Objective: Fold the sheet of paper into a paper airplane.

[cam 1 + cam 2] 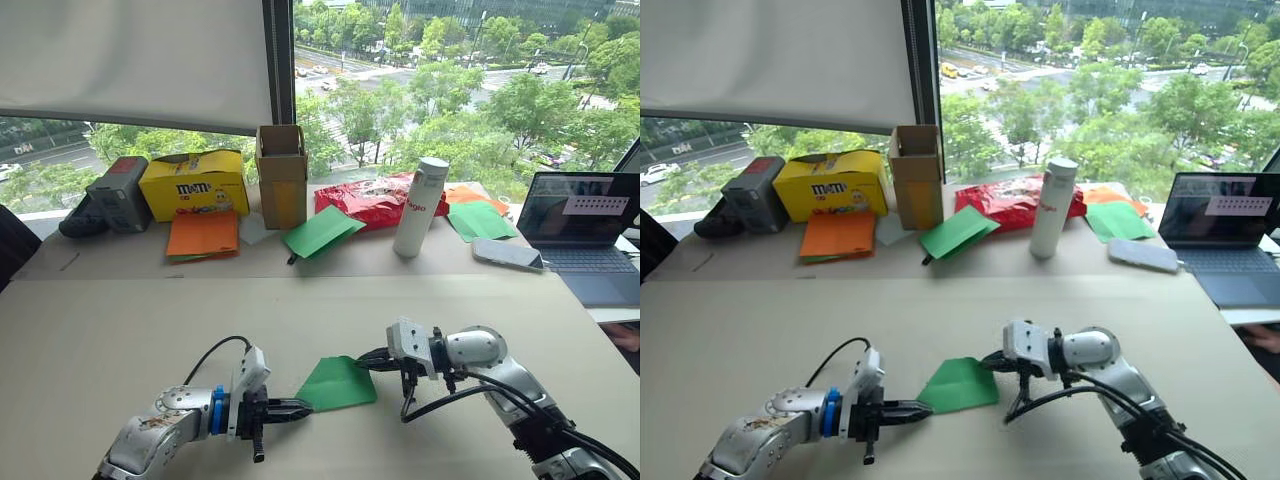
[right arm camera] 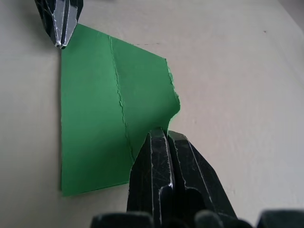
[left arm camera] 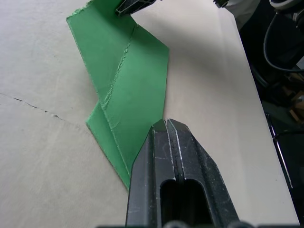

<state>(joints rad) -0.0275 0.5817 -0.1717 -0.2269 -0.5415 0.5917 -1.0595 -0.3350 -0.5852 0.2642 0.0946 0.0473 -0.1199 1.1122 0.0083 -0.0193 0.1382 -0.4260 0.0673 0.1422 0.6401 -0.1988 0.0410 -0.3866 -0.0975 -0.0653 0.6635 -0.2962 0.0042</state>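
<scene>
- Lying low in the centre of the frame on the bare counter: the sheet of paper, bright green, partly folded, with layered flaps and creases visible in the wrist views.
- Touching its lower-left tip: the left pincer, fingers pressed together with nothing between them, seemingly bearing down on the corner.
- Meeting its upper-right edge: the right pincer, fingers closed on the paper's rim, pinching it beside a slight curl.
- Judging the step as flattening or holding a fold: keeping one tip anchoring the corner while sliding the other along the crease, pressing flat rather than pushing sideways, so as not to skate the thin sheet across the smooth counter.
- Watching the ragged crease lines: risking a crooked nose if the layers are shifting under pressure.
- Standing well apart along the upper half of the frame: a yellow box, orange paper sheets, a cardboard box, another green sheet, a red bag, a white bottle, a phone and a laptop at the right.
- Obstructing nothing near the fold; only the right arm's dangling cable hanging close.
</scene>
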